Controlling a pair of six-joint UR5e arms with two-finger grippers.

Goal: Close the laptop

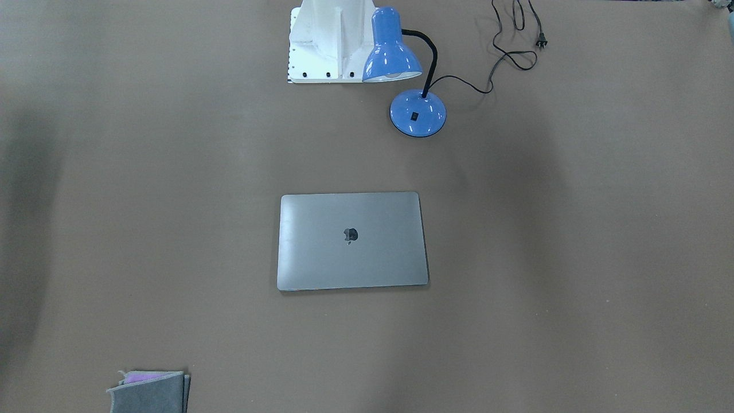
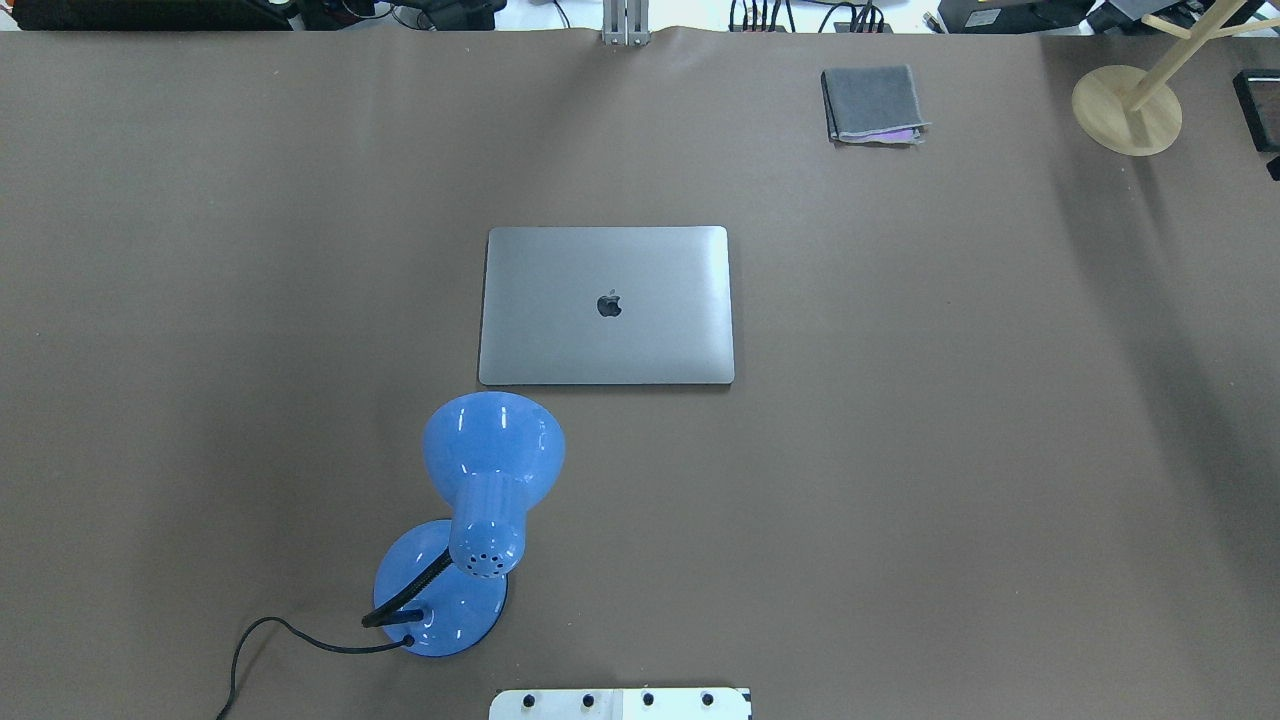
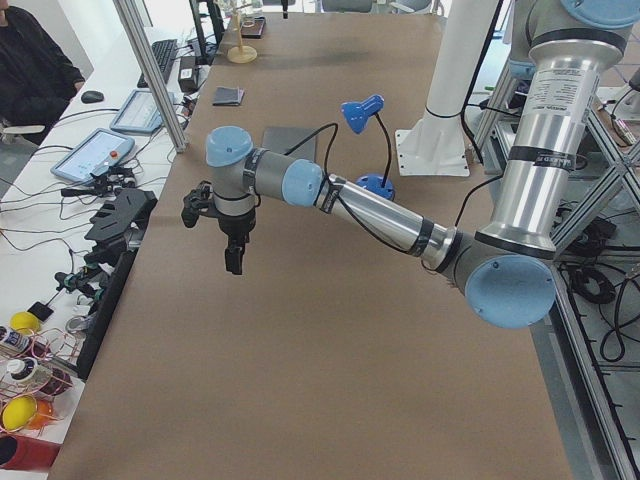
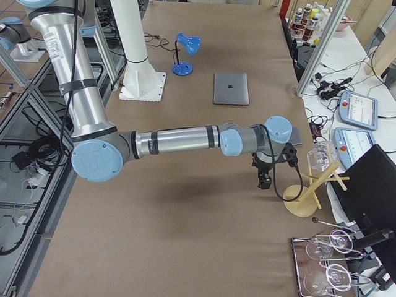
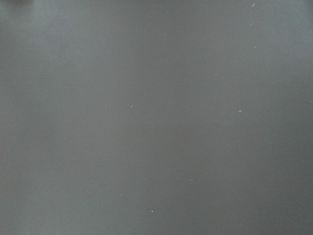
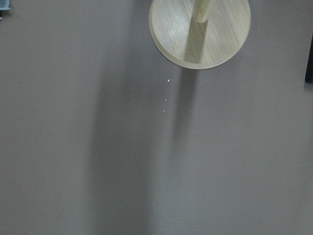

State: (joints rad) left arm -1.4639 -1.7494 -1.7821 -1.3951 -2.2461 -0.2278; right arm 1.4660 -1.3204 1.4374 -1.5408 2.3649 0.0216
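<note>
The space-grey laptop (image 1: 352, 241) lies flat in the middle of the table with its lid down and the dark apple logo facing up. It also shows in the overhead view (image 2: 606, 305) and both side views (image 3: 290, 145) (image 4: 231, 88). My left gripper (image 3: 233, 262) hangs above bare table near the table's left end, far from the laptop. My right gripper (image 4: 265, 183) hangs above the table near the right end, also far from it. Each shows only in a side view, so I cannot tell if it is open or shut. Nothing touches the laptop.
A blue desk lamp (image 2: 480, 500) with a black cord (image 1: 510, 54) stands between the laptop and the robot base (image 1: 330, 43). A folded grey cloth (image 2: 872, 103) lies at the far side. A wooden stand (image 2: 1125, 108) is beside my right gripper.
</note>
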